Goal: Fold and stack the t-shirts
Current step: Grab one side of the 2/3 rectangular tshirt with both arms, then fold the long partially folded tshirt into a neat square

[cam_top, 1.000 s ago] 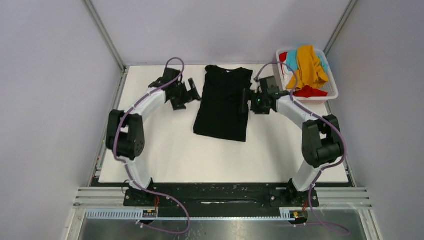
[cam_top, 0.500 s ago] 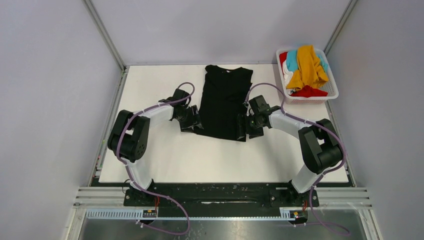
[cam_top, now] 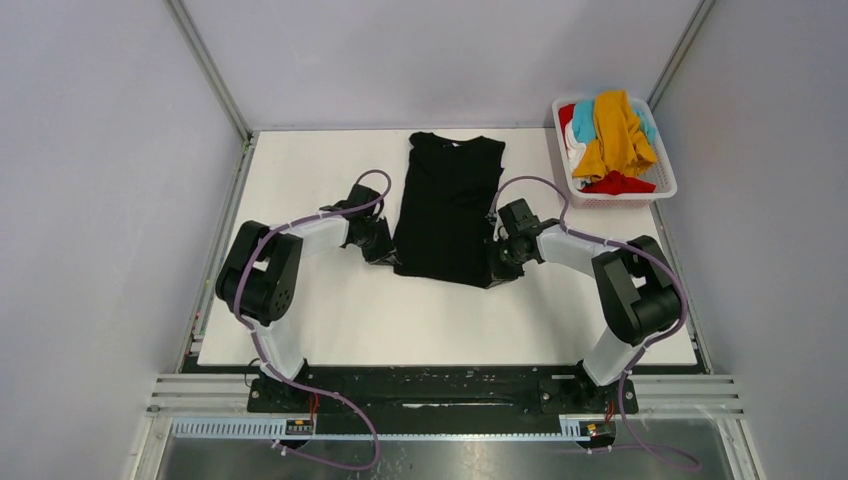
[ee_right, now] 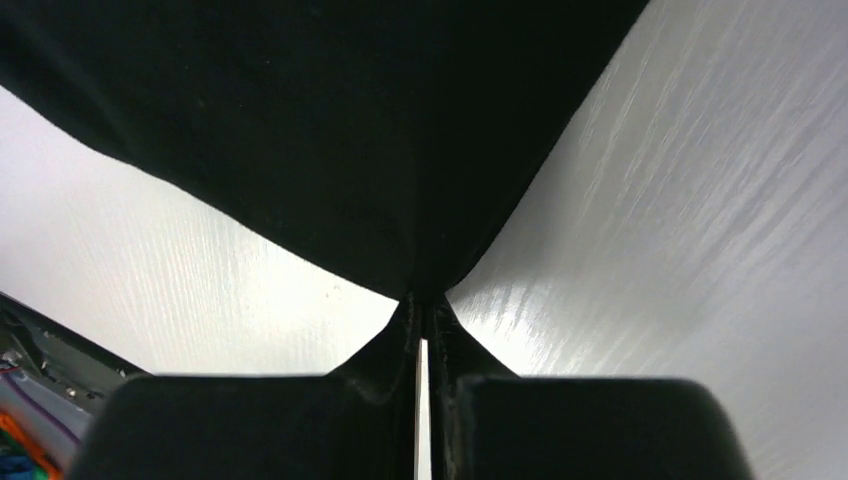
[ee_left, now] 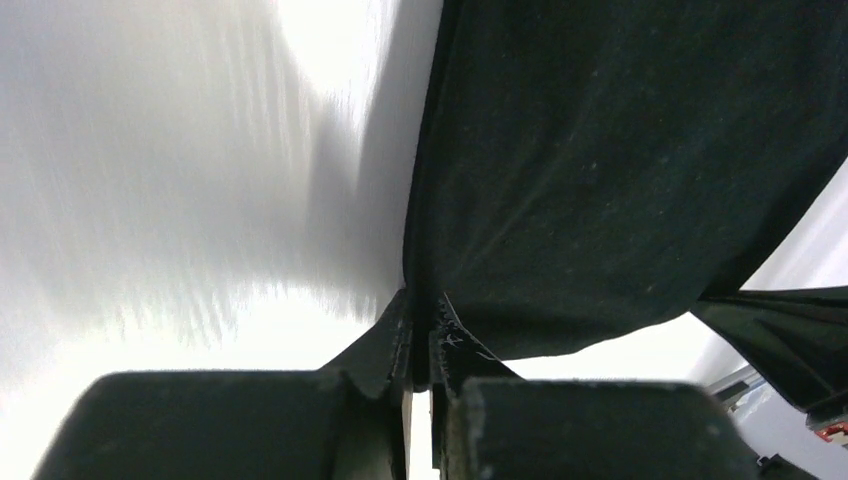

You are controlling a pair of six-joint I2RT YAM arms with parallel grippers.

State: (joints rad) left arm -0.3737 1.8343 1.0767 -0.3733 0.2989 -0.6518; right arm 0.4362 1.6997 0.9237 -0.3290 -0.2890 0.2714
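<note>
Left gripper [cam_top: 388, 255] and right gripper [cam_top: 495, 272] clamped black tee [cam_top: 447, 205] hem corners, fold unfinished; other tees [cam_top: 615, 135] sat unfolded in basket [cam_top: 665, 186]

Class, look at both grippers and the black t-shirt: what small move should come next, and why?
Probably lift both corners slightly and carry the hem toward the collar. The left gripper and right gripper are each shut on a near corner of the black t-shirt, which otherwise lies flat at full length.

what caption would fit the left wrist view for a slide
Left gripper shut on a hem corner of the black t-shirt, just above the white table.
</note>
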